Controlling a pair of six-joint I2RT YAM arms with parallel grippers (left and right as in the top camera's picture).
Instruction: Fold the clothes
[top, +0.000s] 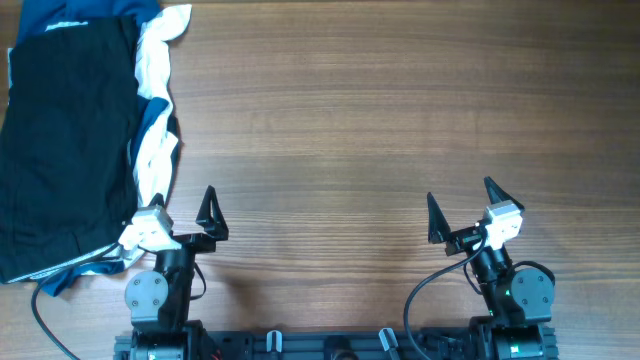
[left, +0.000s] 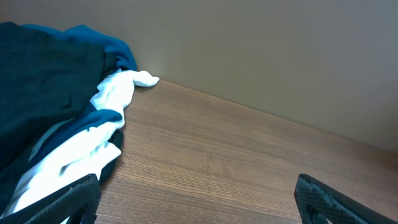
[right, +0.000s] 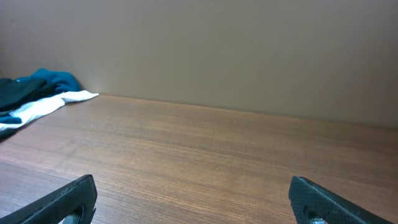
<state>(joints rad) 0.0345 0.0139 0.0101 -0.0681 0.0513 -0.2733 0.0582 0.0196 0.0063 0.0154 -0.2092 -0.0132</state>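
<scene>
The left fingers (top: 211, 213) and the right fingers (top: 435, 218) are seen spread wide, with nothing held between either pair. No fold is judged to have been started, and the step in hand is taken to be the first reach. Just ahead and outward of the left fingers, well apart from the right fingers, the black garment (top: 60, 140) is laid on a heap. It is soft, matte and roughly rectangular. A crumpled white garment (top: 157, 60) and blue fabric (top: 60, 14) are bunched along its edges. Next, it would need to be gripped and drawn onto the smooth wood-grain surface (top: 350, 110) ahead.
</scene>
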